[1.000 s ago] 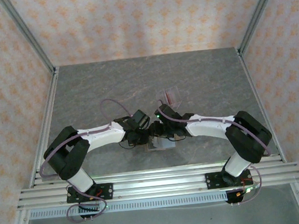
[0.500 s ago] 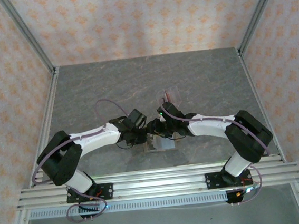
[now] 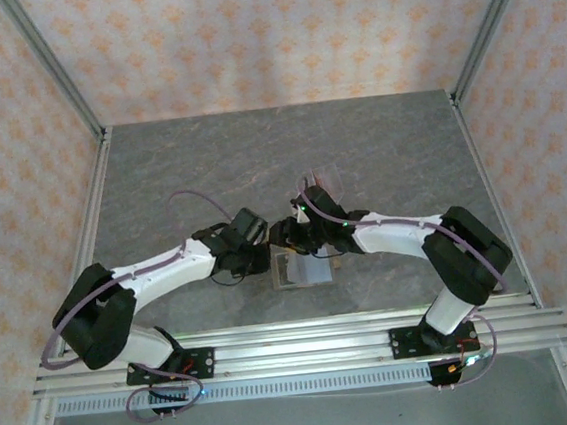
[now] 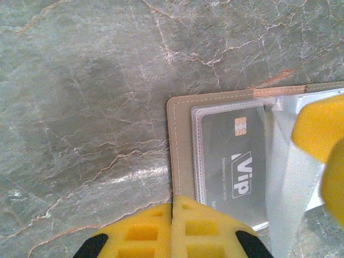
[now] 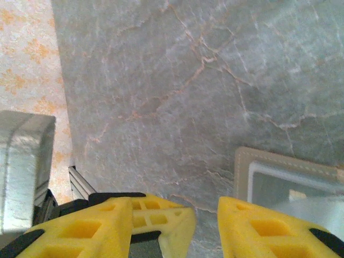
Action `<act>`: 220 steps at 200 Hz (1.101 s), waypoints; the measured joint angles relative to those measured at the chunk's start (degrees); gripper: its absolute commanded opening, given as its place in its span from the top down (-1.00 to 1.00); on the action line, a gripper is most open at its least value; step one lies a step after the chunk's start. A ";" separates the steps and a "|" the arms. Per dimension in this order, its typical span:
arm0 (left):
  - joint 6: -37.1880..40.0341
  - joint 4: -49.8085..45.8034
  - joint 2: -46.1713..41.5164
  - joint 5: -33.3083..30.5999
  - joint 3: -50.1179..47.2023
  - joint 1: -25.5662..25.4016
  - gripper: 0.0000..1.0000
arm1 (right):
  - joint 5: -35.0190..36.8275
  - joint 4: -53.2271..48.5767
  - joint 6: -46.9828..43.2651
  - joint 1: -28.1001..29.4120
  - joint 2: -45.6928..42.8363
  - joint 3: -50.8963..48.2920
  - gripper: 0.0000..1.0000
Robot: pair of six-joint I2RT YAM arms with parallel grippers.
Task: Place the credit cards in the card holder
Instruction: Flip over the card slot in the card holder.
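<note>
Two grippers met over the card holder, which lay opened flat on the grey marbled table. One card, marked "Vip", sat inside the holder's clear pocket and showed grey through the plastic. The left gripper had its jaws pressed together with nothing between them, its tips right at the holder's stitched tan border. The right gripper held its jaws apart and empty over bare table just beside the holder's corner. One of its yellow fingers overlapped the holder's opposite side in the left wrist view. A clear plastic rack stood beyond the holder, apart from it.
</note>
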 measured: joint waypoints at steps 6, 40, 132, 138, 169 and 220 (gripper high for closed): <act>0.02 -0.24 -0.15 0.02 -0.11 0.09 0.88 | -0.20 -0.11 -0.20 0.00 -0.15 0.57 0.07; 0.83 -2.03 -0.15 -0.02 -1.05 0.15 0.77 | 0.24 -2.23 -2.91 0.26 -4.04 4.61 0.04; 3.10 -4.61 -3.96 -1.05 -0.98 0.52 -0.20 | 8.68 -15.30 -8.72 1.33 -5.81 4.39 0.75; 3.21 -4.63 -3.87 -1.05 -0.90 0.52 -0.20 | 8.92 -15.32 -8.76 1.90 -4.79 4.39 0.75; 3.45 -4.83 -2.36 -1.05 0.61 0.61 -0.20 | 9.86 -15.30 -8.74 4.87 1.70 4.39 0.77; 3.45 -5.51 -1.95 -1.07 1.95 0.61 -0.21 | 10.10 -13.64 -8.92 6.38 7.61 4.39 0.67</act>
